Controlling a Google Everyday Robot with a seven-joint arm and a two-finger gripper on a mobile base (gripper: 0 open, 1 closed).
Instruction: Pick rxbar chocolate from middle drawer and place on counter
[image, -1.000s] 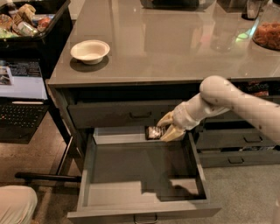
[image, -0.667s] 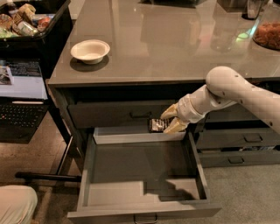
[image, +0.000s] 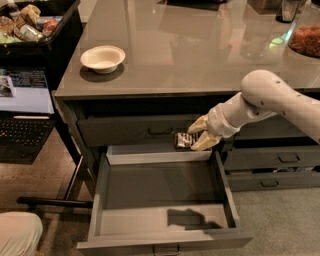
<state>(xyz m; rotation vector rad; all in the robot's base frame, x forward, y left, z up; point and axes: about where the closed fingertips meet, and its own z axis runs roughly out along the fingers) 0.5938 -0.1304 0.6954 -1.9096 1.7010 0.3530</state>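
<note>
Leaves white round bowl (image: 102, 58) at ten o'clock on glossy grey-beige counter (image: 190, 55), well apart. Shows wide grey middle drawer (image: 160, 200) open at six o'clock for access. Pinches black-wrapped rxbar chocolate (image: 183, 140) in cream claw (image: 195, 136) near centre, above drawer, below counter edge, likely for lifting.

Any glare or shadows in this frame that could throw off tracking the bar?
Camera view: the counter is glossy, mirroring items on it, with a green-white hotspot far right; the gripper, shut on the rxbar chocolate above the back of the middle drawer, throws a dark shadow near its front; the black bar has low contrast against the dim top drawer.
</note>
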